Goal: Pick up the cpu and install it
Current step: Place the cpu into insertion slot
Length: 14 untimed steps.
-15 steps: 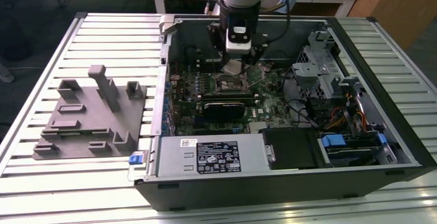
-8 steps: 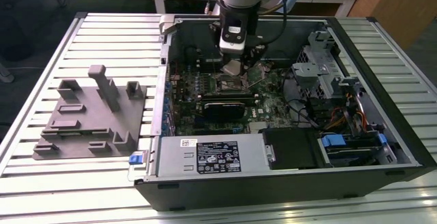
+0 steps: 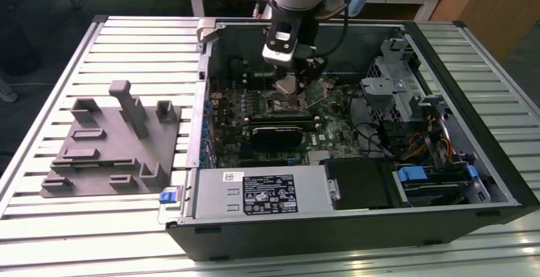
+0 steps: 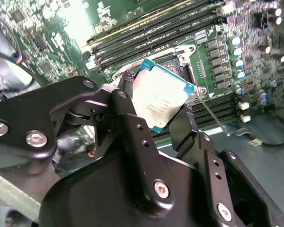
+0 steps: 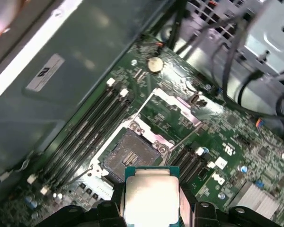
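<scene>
Gripper (image 4: 156, 105) closed on cpu (image 4: 164, 92), fingers (image 4: 128, 101) on two opposite edges. Cpu hangs over motherboard (image 5: 236, 142), near empty socket (image 5: 130, 156), probably not touching. In first wrist view, cpu edge cut off.

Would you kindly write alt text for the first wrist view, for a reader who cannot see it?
The gripper holds the cpu, silvery top showing, near the open, empty socket on a green motherboard, with memory slots beside the socket.
</scene>
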Available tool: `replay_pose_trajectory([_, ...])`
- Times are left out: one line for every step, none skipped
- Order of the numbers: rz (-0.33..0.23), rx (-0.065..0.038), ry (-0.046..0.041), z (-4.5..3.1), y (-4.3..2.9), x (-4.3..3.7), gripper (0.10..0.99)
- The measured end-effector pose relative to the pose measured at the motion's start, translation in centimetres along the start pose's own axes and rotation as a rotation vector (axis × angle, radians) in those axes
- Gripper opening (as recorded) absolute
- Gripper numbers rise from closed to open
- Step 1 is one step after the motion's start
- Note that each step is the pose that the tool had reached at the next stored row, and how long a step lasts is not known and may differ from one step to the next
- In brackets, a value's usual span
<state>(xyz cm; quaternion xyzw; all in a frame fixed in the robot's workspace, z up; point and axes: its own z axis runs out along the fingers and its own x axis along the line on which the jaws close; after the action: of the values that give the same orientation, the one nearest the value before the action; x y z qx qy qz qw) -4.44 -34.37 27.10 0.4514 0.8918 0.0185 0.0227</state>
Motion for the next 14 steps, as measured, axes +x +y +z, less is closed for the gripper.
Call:
replay_pose_trajectory([0.019,0.000,-0.0010,0.01,0.00,0.00,0.541])
replay_pose_trajectory([0.037,0.001,-0.0020,0.03,0.00,0.00,0.541])
replay_pose_trajectory([0.055,0.001,-0.0029,0.05,0.00,0.00,0.541])
replay_pose_trajectory([0.073,0.002,-0.0039,0.06,0.00,0.00,0.541])
replay_pose_trajectory([0.091,0.002,-0.0049,0.07,0.00,0.00,0.541])
replay_pose_trajectory([0.109,0.003,-0.0058,0.09,0.00,0.00,0.541])
replay_pose_trajectory([0.127,0.003,-0.0068,0.10,-0.01,0.00,0.541])
replay_pose_trajectory([0.145,0.003,-0.0078,0.12,-0.01,0.00,0.541])
replay_pose_trajectory([0.164,0.004,-0.0088,0.13,-0.01,0.00,0.541])
replay_pose_trajectory([0.182,0.004,-0.0098,0.15,-0.01,0.00,0.541])
replay_pose_trajectory([0.200,0.005,-0.0108,0.16,-0.01,0.00,0.541])
replay_pose_trajectory([0.218,0.005,-0.0117,0.18,-0.01,0.00,0.541])
replay_pose_trajectory([0.253,0.006,-0.0135,0.20,-0.01,0.01,0.541])
replay_pose_trajectory([0.271,0.006,-0.0145,0.22,-0.01,0.00,0.541])
